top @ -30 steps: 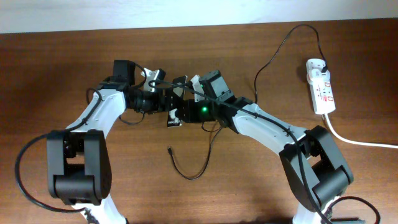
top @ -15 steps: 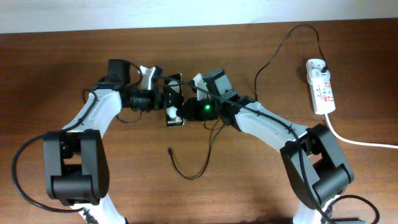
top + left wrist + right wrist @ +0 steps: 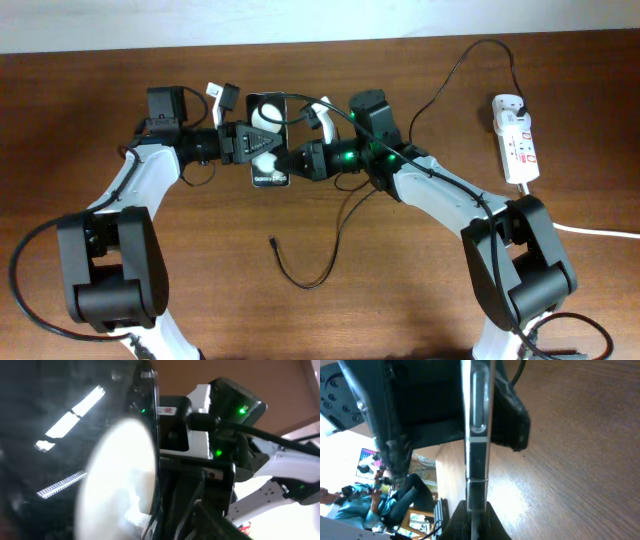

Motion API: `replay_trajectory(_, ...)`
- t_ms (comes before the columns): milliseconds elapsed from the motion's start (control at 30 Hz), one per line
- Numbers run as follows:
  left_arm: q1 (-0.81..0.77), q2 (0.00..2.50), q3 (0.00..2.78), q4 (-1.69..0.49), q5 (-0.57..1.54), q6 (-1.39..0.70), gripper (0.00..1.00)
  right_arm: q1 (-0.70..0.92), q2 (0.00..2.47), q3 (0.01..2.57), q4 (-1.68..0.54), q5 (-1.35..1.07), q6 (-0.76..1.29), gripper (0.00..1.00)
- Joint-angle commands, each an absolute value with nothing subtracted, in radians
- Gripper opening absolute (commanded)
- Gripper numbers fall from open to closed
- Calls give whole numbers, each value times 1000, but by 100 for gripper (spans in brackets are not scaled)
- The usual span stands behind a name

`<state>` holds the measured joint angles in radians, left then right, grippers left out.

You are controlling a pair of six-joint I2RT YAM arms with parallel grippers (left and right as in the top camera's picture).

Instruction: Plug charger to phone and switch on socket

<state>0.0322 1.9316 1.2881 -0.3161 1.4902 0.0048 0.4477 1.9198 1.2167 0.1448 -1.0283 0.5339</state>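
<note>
The black phone is held up off the table between both arms, glossy face up, white lettering at its near end. My right gripper is shut on its right side; in the right wrist view the fingers clamp the phone edge-on. My left gripper is closing on its left side. The phone's shiny face fills the left wrist view. The black charger cable runs from the socket across the table, its plug tip lying free. The white socket lies at far right.
A thick white cord leaves the socket toward the right edge. The cable loops on the wood in front of both arms and passes under the right arm. A white wall edges the table's far side.
The phone has risen off the table and turned face up, moving toward the far-left. Both grippers moved with it, the left arm drawing back to the left.
</note>
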Motion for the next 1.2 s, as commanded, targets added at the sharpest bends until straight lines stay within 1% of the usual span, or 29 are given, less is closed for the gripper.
replay_trajectory(0,13,1897,1297,-319,1574,-11,40,450,1919,1227,150,-1010,528,4)
replay_trajectory(100,13,1897,1297,-319,1574,-11,32,430,1919,1227,149,-1014,529,4)
replay_trajectory(233,13,1897,1297,-334,1574,-11,34,428,1919,1227,169,-1006,529,4)
replay_trajectory(433,13,1897,1297,-334,1574,-10,30,416,1919,1227,173,-988,532,4)
replay_trajectory(567,13,1897,1297,-334,1574,-10,12,417,1919,1227,172,-988,532,4)
replay_trajectory(600,13,1897,1297,-334,1574,-10,5,416,1919,1227,171,-992,532,5)
replay_trajectory(633,16,1897,1297,-333,1574,-10,0,416,1919,1227,170,-995,532,8)
replay_trajectory(667,17,1897,1297,-332,1574,-10,0,416,1919,1227,168,-1002,532,11)
replay_trajectory(733,17,1897,1297,-330,1567,-10,0,416,1919,1227,169,-1035,532,31)
replay_trajectory(800,17,1897,1297,-331,1514,-10,0,406,1919,1227,169,-1071,532,49)
replay_trajectory(833,17,1898,1296,-331,1474,-10,0,396,1919,1227,169,-1094,532,54)
replay_trajectory(867,17,1898,1296,-340,1378,-10,0,373,1919,1227,153,-1114,527,58)
replay_trajectory(933,15,1898,1296,-409,1164,-10,0,333,1919,1227,69,-1115,477,60)
replay_trajectory(967,10,1898,1296,-437,1097,-10,0,319,1919,1227,11,-1114,433,62)
replay_trajectory(1000,-3,1898,1296,-482,977,-10,0,306,1919,1227,-64,-1109,371,65)
replay_trajectory(1033,-14,1898,1296,-505,912,-10,0,300,1919,1227,-120,-1090,330,66)
replay_trajectory(1100,-51,1898,1296,-550,757,-11,0,299,1919,1227,-266,-986,256,67)
replay_trajectory(1167,-109,1898,1296,-555,650,-13,0,308,1919,1227,-434,-796,209,67)
